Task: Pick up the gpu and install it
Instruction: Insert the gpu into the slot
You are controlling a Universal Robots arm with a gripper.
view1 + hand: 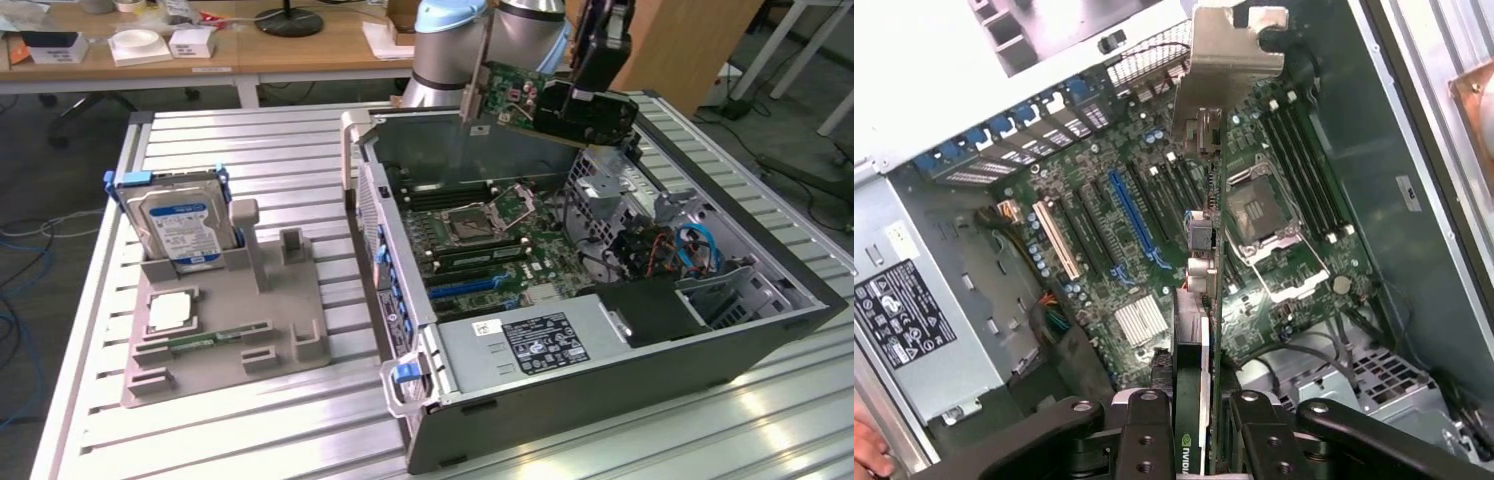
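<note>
- The gripper point(1194, 420) is clamped on the gpu point(541, 100), one finger point(1144, 435) on each side of the card.
- The gpu hangs in the air above the open case point(747, 335), near its rear wall, clear of the motherboard point(1144, 250).
- The bracket point(1229, 60) points away from the gripper.
- A hard drive point(180, 225) stands in the grey holder point(287, 340) on the table point(254, 150), at the exterior view's left.

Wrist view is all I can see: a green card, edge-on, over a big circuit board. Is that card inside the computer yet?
Observer: No. The gpu hangs above the open case, near its far rim, well clear of the motherboard.
Operator: Is anything lying outside the box?
Observer: Yes. On the exterior view's left, a blue-labelled hard drive stands upright in a grey holder on the slatted table.
</note>
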